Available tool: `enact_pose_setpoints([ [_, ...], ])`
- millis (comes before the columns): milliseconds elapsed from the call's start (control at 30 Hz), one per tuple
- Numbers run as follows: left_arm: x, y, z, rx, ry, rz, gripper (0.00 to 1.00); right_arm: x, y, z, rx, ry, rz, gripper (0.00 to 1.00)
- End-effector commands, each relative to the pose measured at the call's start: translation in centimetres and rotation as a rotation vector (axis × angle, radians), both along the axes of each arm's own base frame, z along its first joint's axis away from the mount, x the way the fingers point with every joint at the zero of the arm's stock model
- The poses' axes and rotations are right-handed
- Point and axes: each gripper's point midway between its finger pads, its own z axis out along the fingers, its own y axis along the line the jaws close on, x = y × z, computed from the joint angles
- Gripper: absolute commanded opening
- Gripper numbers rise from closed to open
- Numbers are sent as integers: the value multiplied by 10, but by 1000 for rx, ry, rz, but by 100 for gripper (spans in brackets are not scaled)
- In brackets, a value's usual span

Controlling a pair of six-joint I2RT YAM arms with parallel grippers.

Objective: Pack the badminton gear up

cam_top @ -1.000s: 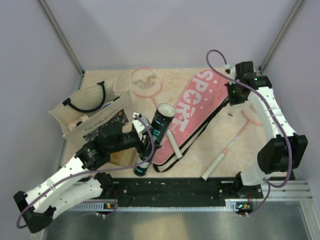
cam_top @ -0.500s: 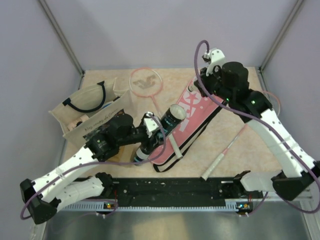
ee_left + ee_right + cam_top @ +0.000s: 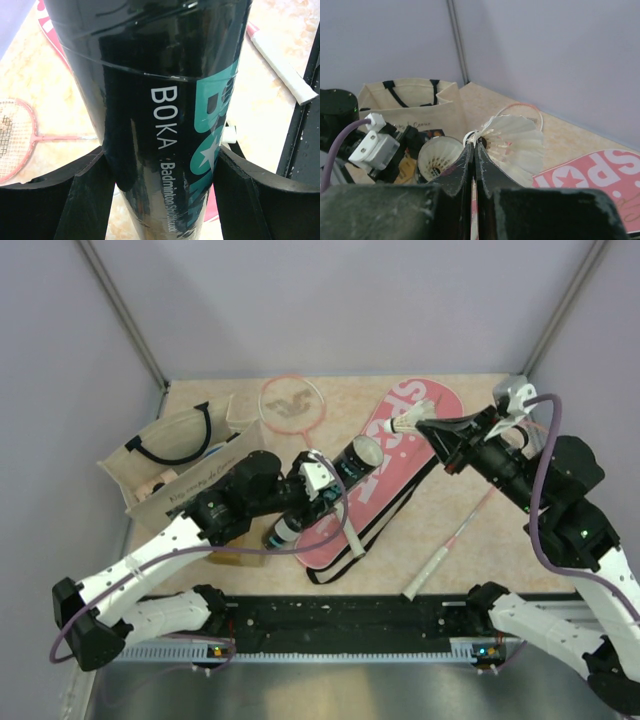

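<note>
My left gripper (image 3: 305, 500) is shut on the black tube with teal lettering (image 3: 322, 490), tilted with its open mouth toward the right; the tube fills the left wrist view (image 3: 160, 100) between the fingers. My right gripper (image 3: 428, 426) is shut on the feather edge of the white shuttlecock (image 3: 405, 424), held above the pink "SPORT" cover (image 3: 385, 465). In the right wrist view the shuttlecock (image 3: 515, 142) sits at my fingertips, right of the tube's open mouth (image 3: 439, 157). One pink-rimmed racket (image 3: 288, 405) lies at the back. A second racket's white shaft (image 3: 455, 540) lies at right.
A beige tote bag with black handles (image 3: 185, 455) stands at the left, with a small brown box (image 3: 240, 558) partly hidden under my left arm. The cover's black strap (image 3: 375, 525) trails along its near edge. Grey walls close in the table.
My right gripper rose and turned, moving slightly left, and now holds the shuttlecock facing the tube. My left gripper tilted and moved the tube further right.
</note>
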Motion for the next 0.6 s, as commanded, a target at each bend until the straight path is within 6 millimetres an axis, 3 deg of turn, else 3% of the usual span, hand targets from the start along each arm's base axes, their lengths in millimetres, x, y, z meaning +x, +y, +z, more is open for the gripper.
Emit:
enact_pose_setpoints([
  [0, 7, -8, 45, -72, -89, -6, 34, -17, 23, -3, 37, 4, 155, 0],
  [367, 1, -12, 42, -40, -90, -77, 34, -23, 63, -43, 12, 85, 363, 0],
  [567, 3, -13, 41, -12, -104, -87, 34, -18, 73, -62, -2, 141, 386, 0],
])
